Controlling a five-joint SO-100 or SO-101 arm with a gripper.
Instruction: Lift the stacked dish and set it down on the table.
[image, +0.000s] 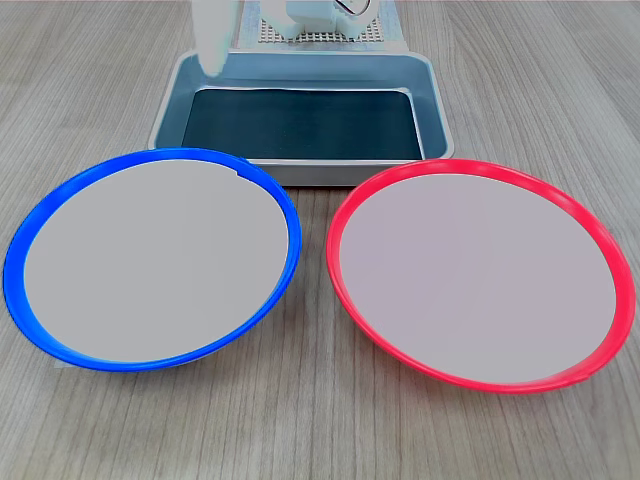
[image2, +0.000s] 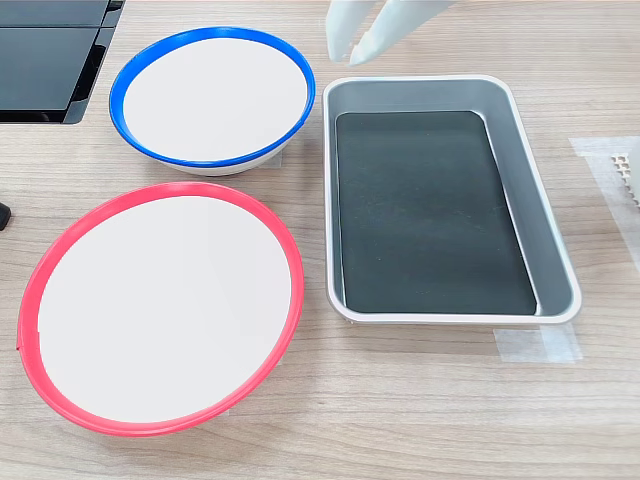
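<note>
Second exterior view shows the gripper (image2: 355, 52) above the far end of the grey tray (image2: 545, 210), its two white fingers a little apart and holding nothing. The stacked dish (image2: 210, 98) lies flat on the table (image2: 420, 400), off to the second exterior view's left of the fingertips, not touching them. Being round, it has no long axis to line up with. It sits apart from the red-rimmed dish (image2: 160, 305), so I judge the placing is done and the arm only needs to leave upward, away from the blue rim.
</note>
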